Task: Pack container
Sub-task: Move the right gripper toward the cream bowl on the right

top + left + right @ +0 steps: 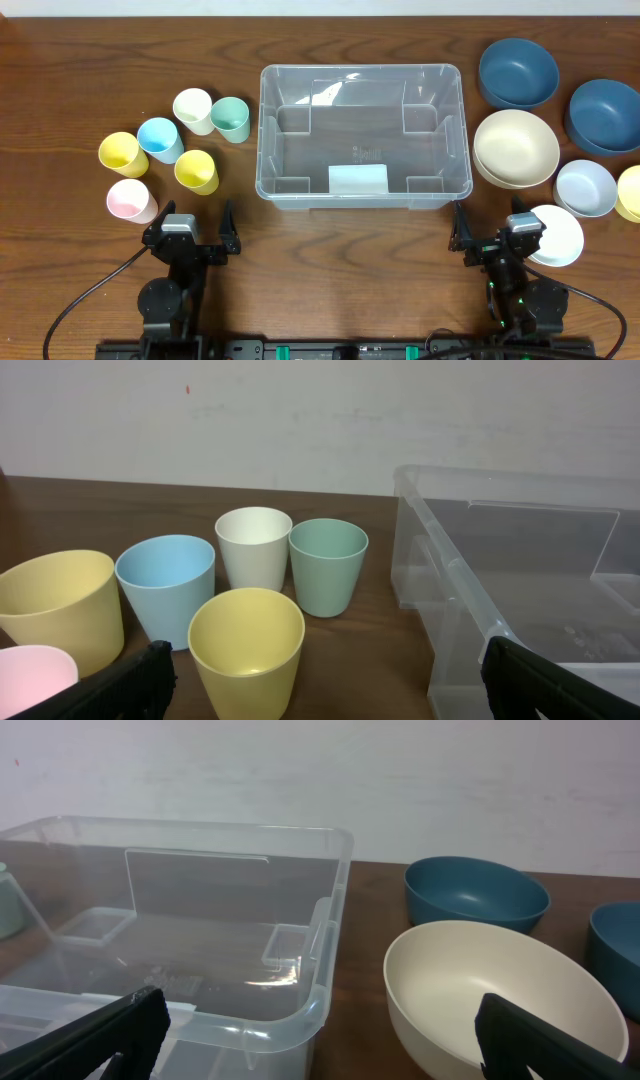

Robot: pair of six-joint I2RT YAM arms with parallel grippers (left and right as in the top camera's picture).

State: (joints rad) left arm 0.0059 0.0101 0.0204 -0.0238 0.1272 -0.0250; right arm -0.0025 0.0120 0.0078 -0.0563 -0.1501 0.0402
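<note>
Left gripper (198, 215) jaws spread wide. Right gripper (488, 212) jaws spread wide too. Clear container (360, 67) ahead-right of left jaws, ahead-left of right jaws. Pastel cups (245, 640) ahead of left jaws; cream bowl (490, 990) ahead-right of right jaws.

The container (360, 68) is clear plastic with a white label (358, 179). The cups are plain: cream cup (192, 110), mint-green cup (230, 119), light-blue cup (159, 139), left yellow cup (122, 154), right yellow cup (196, 172), pink cup (131, 201). So are the far dark-blue bowl (517, 72), right dark-blue bowl (604, 115), cream bowl (515, 148), pale-blue bowl (585, 187) and white bowl (560, 238). The table (60, 80) shows dark brown wood grain.
</note>
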